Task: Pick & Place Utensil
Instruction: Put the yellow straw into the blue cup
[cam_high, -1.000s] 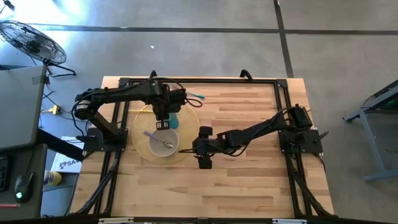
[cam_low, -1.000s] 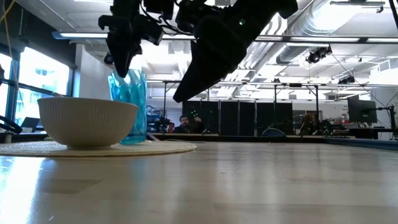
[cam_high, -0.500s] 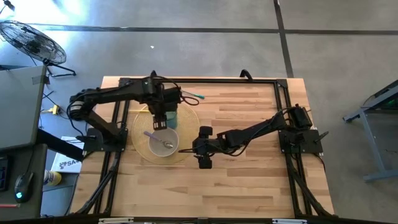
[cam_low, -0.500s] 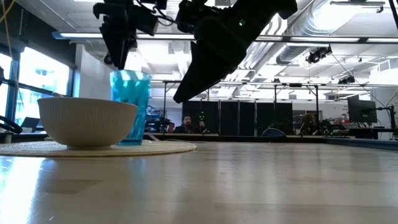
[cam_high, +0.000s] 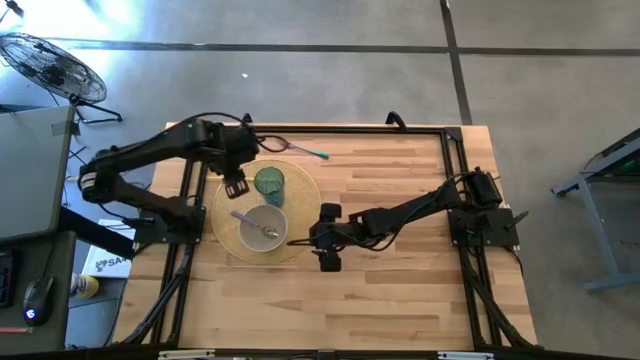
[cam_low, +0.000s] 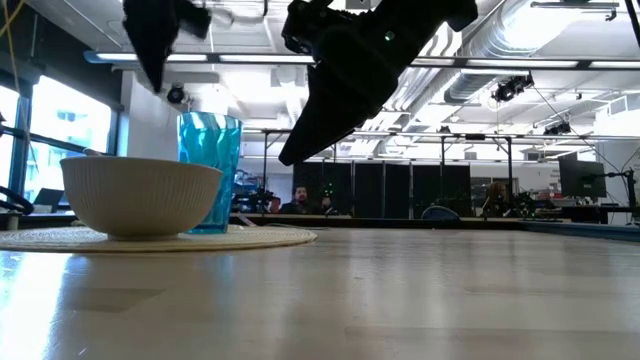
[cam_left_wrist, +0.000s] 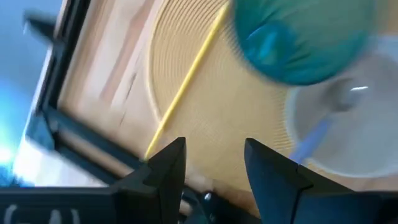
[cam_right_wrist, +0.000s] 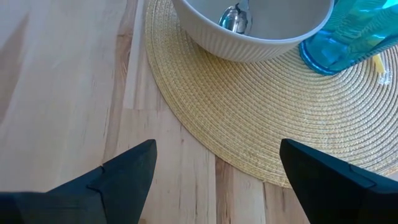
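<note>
Here, left gripper fingers parted and empty beside the blue ribbed glass, purple-handled metal spoon in white ribbed bowl on round woven mat, right gripper spread wide, wooden desk.

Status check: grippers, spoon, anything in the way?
Left gripper open, empty, beside cup. Right gripper open at mat edge. Spoon in bowl. Nothing blocking.

Blue cup; white ribbed bowl; purple-handled spoon; straw-coloured woven mat.
</note>
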